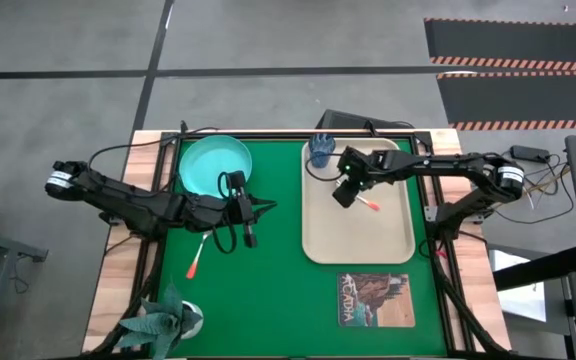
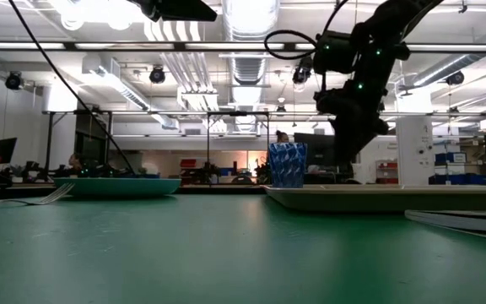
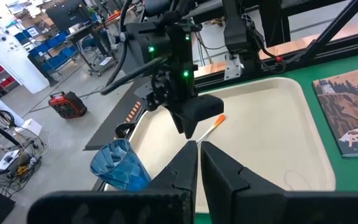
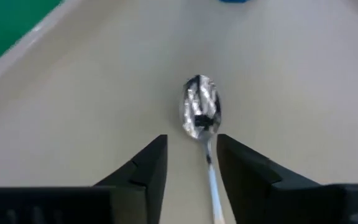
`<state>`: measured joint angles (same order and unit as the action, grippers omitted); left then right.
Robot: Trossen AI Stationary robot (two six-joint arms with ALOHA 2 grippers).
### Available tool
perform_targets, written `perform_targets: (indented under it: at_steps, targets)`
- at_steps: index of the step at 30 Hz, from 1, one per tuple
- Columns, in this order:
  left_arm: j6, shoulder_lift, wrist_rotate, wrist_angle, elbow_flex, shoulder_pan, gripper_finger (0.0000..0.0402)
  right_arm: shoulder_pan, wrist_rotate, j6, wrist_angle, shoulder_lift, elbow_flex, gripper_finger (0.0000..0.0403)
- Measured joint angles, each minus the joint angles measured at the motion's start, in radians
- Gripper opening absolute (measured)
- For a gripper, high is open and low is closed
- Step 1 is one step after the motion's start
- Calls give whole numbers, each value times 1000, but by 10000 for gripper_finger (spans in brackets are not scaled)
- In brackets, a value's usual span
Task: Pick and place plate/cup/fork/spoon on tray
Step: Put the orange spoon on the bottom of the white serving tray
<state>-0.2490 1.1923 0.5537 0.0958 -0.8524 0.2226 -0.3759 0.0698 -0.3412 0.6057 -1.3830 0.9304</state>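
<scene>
The beige tray (image 1: 388,245) lies on the green mat at the right. The blue cup (image 1: 321,150) stands on the tray's far left corner. The spoon (image 4: 199,114) lies on the tray, and its orange handle (image 1: 369,204) sticks out beside my right gripper. My right gripper (image 4: 191,155) is partly open some way above the tray, with its fingers over the spoon. The turquoise plate (image 1: 215,165) rests on the mat at the far left. The fork (image 1: 197,258) lies on the mat near it. My left gripper (image 1: 251,215) is shut and empty, beside the plate.
A printed picture card (image 1: 376,299) lies on the mat near the tray's front edge. A small potted plant (image 1: 168,320) stands at the table's near left corner. Cables run along the table's far edge.
</scene>
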Motion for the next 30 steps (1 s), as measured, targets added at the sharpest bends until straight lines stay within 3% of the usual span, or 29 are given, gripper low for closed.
perform_targets:
  at_steps: [4,10,30]
  targets:
    - [6,0,0,-1,0,1,6,-3,-45,62,102,1,18,163]
    - [6,-1,-1,-10,0,10,6,-6,-52,206,279,1,30,159]
    - [-46,-2,0,-4,0,8,6,-11,-42,237,51,-80,-37,148]
